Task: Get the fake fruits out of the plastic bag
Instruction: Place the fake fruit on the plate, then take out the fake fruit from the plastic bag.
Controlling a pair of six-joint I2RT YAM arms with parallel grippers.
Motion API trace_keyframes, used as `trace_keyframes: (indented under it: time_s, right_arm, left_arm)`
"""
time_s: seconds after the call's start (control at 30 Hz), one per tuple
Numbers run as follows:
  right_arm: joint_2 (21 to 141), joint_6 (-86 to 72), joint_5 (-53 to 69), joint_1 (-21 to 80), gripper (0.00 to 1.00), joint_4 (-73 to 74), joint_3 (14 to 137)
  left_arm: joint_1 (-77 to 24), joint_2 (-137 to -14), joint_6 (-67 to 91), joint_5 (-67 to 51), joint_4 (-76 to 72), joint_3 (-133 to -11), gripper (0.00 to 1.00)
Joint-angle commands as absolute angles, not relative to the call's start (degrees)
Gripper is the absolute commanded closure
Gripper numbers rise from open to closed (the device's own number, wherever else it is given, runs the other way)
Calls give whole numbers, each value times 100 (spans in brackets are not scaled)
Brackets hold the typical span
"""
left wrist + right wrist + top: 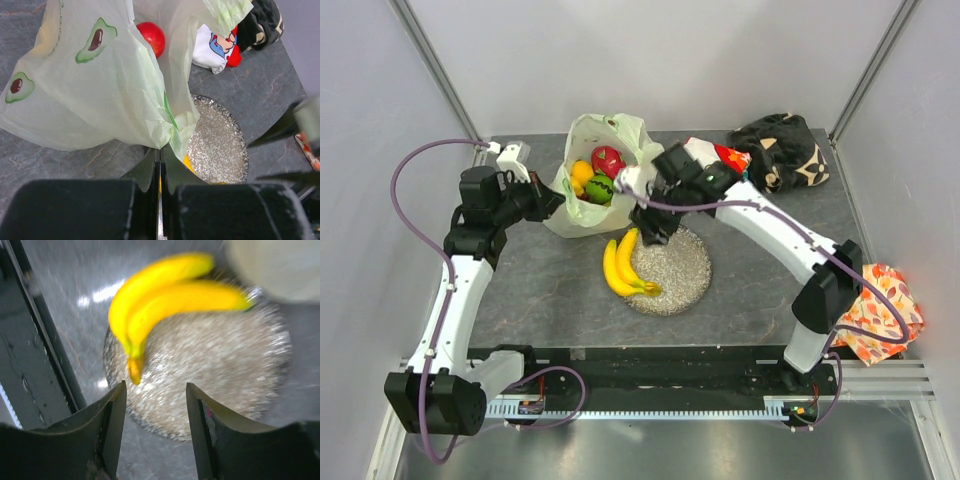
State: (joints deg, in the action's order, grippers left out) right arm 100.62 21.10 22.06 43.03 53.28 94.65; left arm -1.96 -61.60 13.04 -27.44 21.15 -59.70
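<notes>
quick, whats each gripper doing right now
Left gripper: shut on the bag edge.
Right gripper: open, empty, above the bananas on the dish.

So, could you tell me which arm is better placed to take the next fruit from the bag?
Probably right: its jaws stand open and empty over the dish beside the plastic bag, while the left jaws are shut on its edge.

The right wrist view is smeared: the bananas (165, 305) and the glittery dish (240, 370) lack sharp edges. The plastic bag (275, 267) is a pale blur, cut off at the top right corner. From above, the bag's walls partly hide the fruits inside (595, 178), and the right arm (770, 225) covers the dish's far rim. In the left wrist view a red apple (152, 37) and a bit of yellow fruit show past the bag's folds.
</notes>
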Motion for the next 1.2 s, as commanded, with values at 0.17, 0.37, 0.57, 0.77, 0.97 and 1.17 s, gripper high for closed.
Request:
trace_keyframes:
  time_s: [0.17, 0.37, 0.57, 0.77, 0.97, 1.17]
  right_arm:
    - [10976, 1891, 2189, 4122, 48, 4923, 11750]
    - [12564, 1635, 1662, 4131, 48, 3719, 12567]
    - [13728, 1240, 520, 4061, 27, 2990, 13694]
    - [13895, 1160, 132, 3938, 13, 2259, 13430]
    - [14299, 1143, 114, 3806, 14, 2224, 13482]
    - [14581, 1081, 264, 3700, 22, 2224, 13596]
  left_arm:
    - [-176, -5871, 1020, -3480, 2688, -6284, 98]
    - [-176, -5792, 826, -3472, 3067, -5977, 98]
    - [-176, -5818, 555, -3489, 3199, -5950, 98]
    - [-176, -5977, 273, -3990, 3585, -5898, 98]
    - [-176, -5827, 18, -3938, 4077, -5801, 98]
    - [-176, -5950, -298, -3885, 4236, -5818, 98]
